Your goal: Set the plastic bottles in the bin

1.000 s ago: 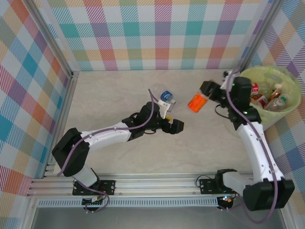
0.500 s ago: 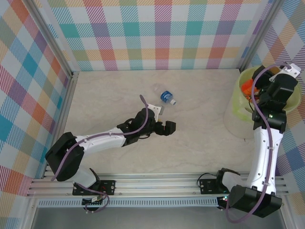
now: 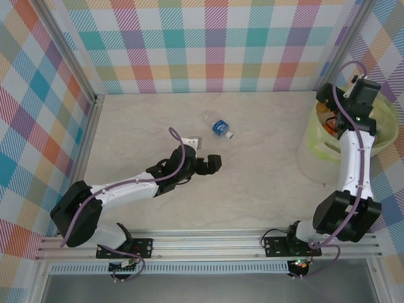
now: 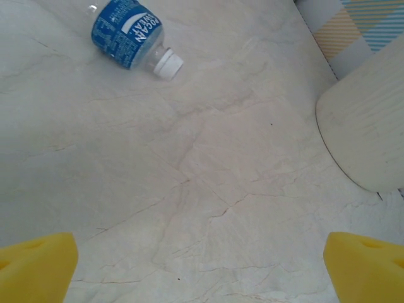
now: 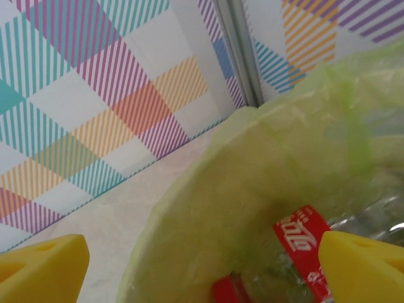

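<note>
Light: bright, even and soft across all my feeds.
Shadows: faint, blurred at the edges, lying close under the left arm (image 3: 120, 189) on the table (image 3: 265, 183).
Overhead view: crisp.
Left wrist view: table sharp, yellow fingertips (image 4: 35, 268) soft in my bottom corners.
Right wrist view: bin (image 5: 208, 183) close, hazy, out of focus.

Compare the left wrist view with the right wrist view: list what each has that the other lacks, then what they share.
Left wrist: a blue-labelled bottle lying on its side. Right wrist: a red-labelled bottle inside the bag liner. Both: the bin, the tabletop, the checked wall, and open, empty jaws on the left gripper and right gripper.
</note>
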### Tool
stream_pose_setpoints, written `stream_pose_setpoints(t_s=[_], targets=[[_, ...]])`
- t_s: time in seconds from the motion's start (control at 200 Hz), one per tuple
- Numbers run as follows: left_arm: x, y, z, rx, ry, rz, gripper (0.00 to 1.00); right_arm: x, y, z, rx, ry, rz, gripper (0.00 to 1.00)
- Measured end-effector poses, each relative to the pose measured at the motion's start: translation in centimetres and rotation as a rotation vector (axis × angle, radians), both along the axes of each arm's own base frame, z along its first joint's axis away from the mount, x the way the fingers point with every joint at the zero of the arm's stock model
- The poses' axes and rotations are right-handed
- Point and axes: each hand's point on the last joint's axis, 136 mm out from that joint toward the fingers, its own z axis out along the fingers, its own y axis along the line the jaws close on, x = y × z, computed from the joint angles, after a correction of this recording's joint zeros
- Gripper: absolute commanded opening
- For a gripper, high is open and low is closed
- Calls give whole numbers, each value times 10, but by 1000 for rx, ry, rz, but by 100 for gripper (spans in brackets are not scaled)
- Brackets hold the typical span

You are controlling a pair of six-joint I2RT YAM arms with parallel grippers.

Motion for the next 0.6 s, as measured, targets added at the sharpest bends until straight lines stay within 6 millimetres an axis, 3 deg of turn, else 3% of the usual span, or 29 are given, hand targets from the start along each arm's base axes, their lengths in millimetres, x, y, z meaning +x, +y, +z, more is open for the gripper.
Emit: stream_pose_setpoints(t_s=[0.12, 0.165, 0.215, 0.275, 0.35, 0.415, 0.49, 0.6], targets=[[3, 22, 3, 7, 0, 100, 100, -12, 18, 25, 13, -47, 40, 96], [6, 33, 3, 10, 4, 147, 100, -16, 37, 45, 5, -91, 90, 96], [9, 46, 1, 13, 13, 203, 100, -16, 66, 65, -10, -135, 167, 97], [12, 64, -5, 20, 33, 273, 100, -16, 116, 86, -33, -184, 310, 97], [14, 85, -14, 29, 58, 348, 100, -14, 173, 94, -41, -212, 483, 97], [13, 100, -20, 35, 74, 403, 100, -7, 215, 83, -34, -192, 612, 98], [10, 114, -24, 39, 88, 454, 100, 11, 244, 59, -35, -137, 698, 99], [4, 131, -27, 33, 98, 509, 100, 46, 288, -11, -64, 11, 805, 100]])
